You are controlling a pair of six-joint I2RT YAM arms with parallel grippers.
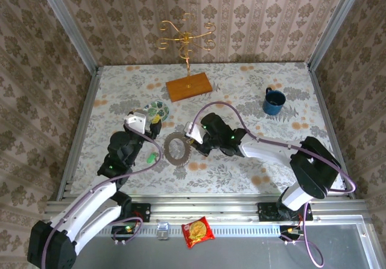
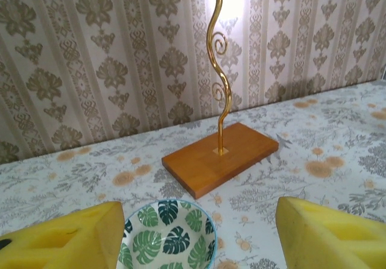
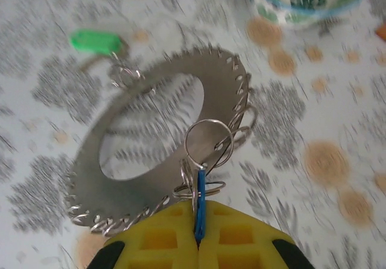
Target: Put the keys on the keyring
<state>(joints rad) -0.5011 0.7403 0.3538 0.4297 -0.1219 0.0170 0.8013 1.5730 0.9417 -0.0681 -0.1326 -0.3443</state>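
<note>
The right gripper (image 1: 193,134) has its yellow foam pads (image 3: 241,236) pressed together on the small key with the blue plastic head (image 3: 199,202), which stands on edge between them. Just in front of the pads, the thin round wire loop (image 3: 209,142) of this key lies over the near edge of the large flat grey metal keyring with a toothed rim (image 3: 226,88). I cannot tell if the loop is already hooked into a hole of the rim. The small key with the bright green plastic head (image 3: 95,41) lies on the table beyond the keyring, far from this gripper. Its own little loop touches the far rim, and here too I cannot see whether it is attached. The left gripper (image 1: 152,122) has its yellow fingers (image 2: 66,239) spread wide and holds nothing. The small bowl with green leaf pattern (image 2: 167,239) is directly under it and the wooden base of the golden stand (image 2: 220,157) is further ahead. I judge the task about half done: the blue key is being hooked on, and the green key may need checking.
</note>
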